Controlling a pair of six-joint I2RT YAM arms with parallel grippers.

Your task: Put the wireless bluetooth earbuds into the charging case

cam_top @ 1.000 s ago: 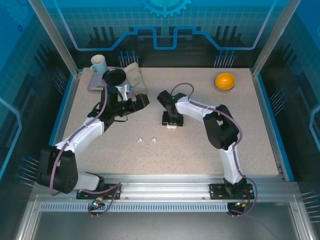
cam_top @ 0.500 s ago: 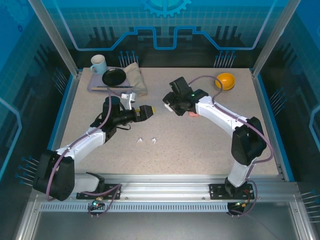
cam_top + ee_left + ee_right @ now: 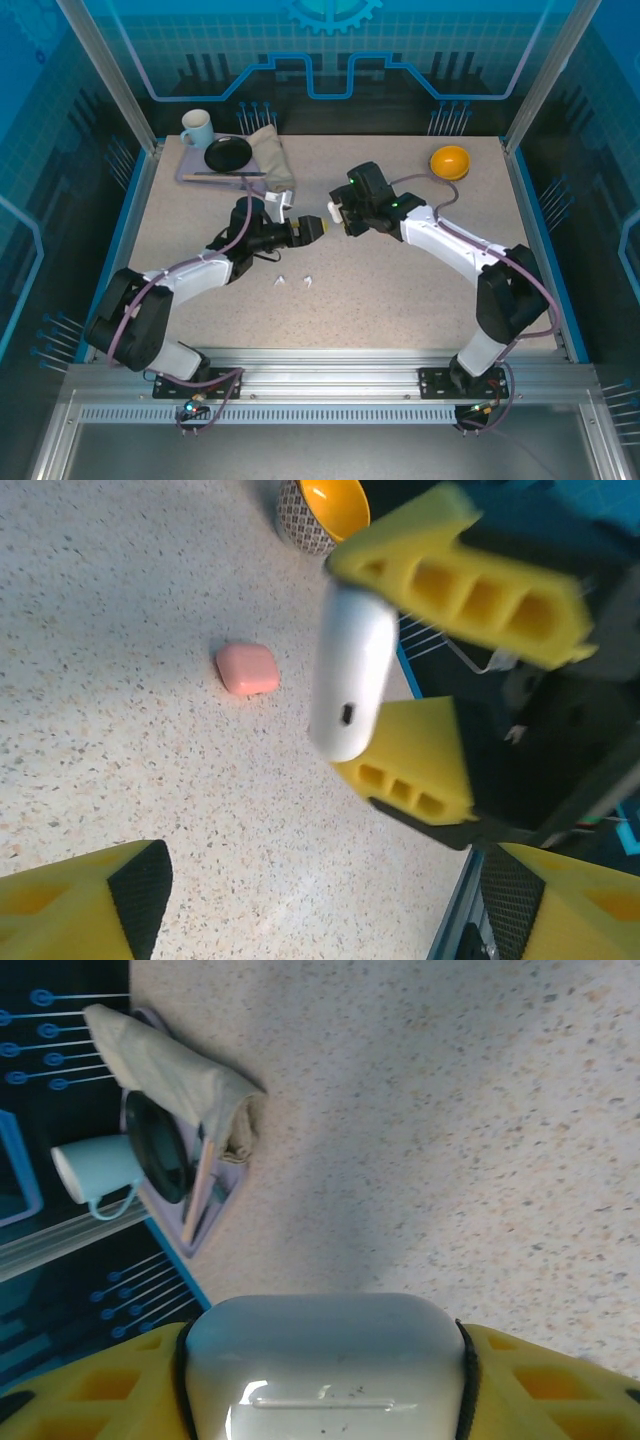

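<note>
I see the speckled table (image 3: 400, 290) with both arms meeting over its middle. The right gripper (image 3: 338, 214) is clamped on the white charging case (image 3: 350, 670), held up off the surface. The left gripper (image 3: 314, 228) faces it from the left, fingers spread wide, nothing between them. A pink case (image 3: 247, 669) lies on the table. Two white earbuds (image 3: 281, 281) lie loose, nearer than both grippers.

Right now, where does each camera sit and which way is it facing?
Top: above and behind the bases, looking down on the table; both arms show.
Left wrist: faces the right pincer gripping a white case; own yellow fingertips below.
Right wrist: faces the mug corner; own fingers clamp the case.
Shared: both wrist views show that case.
</note>
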